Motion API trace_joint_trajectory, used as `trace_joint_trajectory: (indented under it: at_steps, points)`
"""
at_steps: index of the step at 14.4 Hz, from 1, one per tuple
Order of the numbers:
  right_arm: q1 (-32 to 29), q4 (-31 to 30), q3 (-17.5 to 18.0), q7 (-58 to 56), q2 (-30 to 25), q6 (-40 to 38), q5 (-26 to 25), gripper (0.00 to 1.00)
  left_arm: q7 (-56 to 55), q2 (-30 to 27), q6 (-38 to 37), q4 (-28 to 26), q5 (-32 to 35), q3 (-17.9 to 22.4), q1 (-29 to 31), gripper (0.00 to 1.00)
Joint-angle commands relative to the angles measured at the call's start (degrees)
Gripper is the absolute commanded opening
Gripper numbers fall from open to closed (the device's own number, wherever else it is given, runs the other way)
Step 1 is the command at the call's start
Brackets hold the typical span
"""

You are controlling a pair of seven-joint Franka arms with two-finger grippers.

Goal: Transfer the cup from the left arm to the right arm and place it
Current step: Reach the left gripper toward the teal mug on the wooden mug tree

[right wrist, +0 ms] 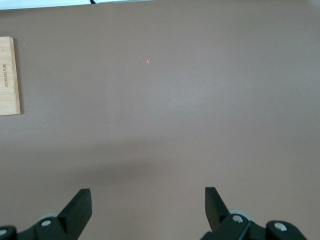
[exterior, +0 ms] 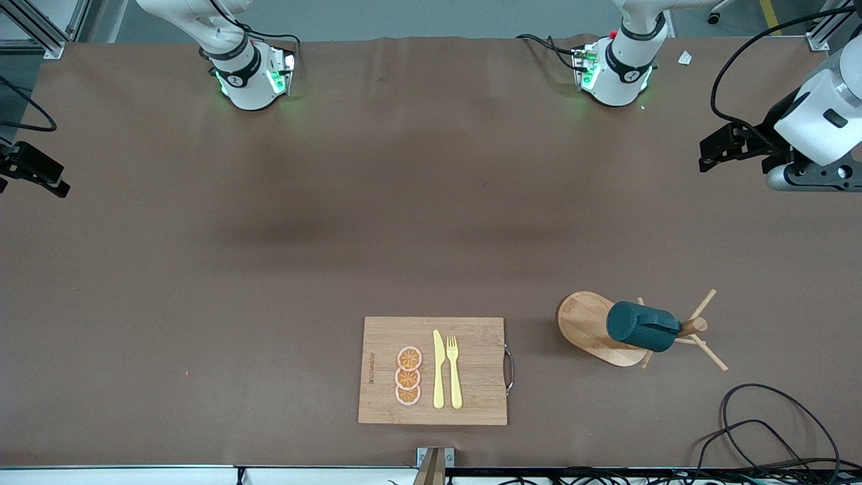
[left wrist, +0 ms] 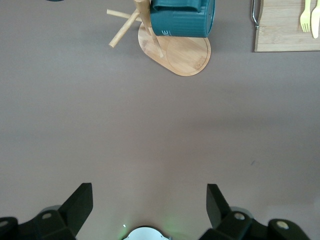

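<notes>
Cup, ribbed and dark teal, was hung on a wooden mug tree toward the left arm's end, beside the bamboo board. Both the left gripper and right gripper were held wide open and empty. A square approach across the ribbed wall would be advised, so the cup could be lifted off its peg cleanly.

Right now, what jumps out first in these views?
The dark teal cup hangs on a wooden mug tree toward the left arm's end of the table. Beside it, a bamboo cutting board carries three orange slices, a yellow knife and a fork.
</notes>
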Motion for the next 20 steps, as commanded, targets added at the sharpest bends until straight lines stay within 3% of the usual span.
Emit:
trace_joint_trajectory:
  at_steps: [1, 11, 15, 20]
  points:
    - [-0.1, -0.6, 0.1, 0.4, -0.9, 0.2, -0.3, 1.0, -0.1, 0.4, -0.4, 1.3, 1.0, -0.4, 0.1, 1.0]
    - [-0.1, -0.6, 0.1, 0.4, -0.9, 0.1, -0.3, 1.0, -1.0, 3.5, 6.1, 1.4, -0.2, 1.4, 5.0, 1.0]
    - [-0.1, -0.6, 0.1, 0.4, -0.9, 0.1, -0.3, 1.0, -12.5, 6.5, 10.0, 1.5, -1.1, 1.6, 5.9, 1.0]
    - [-0.1, -0.6, 0.1, 0.4, -0.9, 0.1, -0.3, 1.0, -31.6, 9.8, 15.6, 1.5, -7.6, 1.7, 6.3, 1.0]
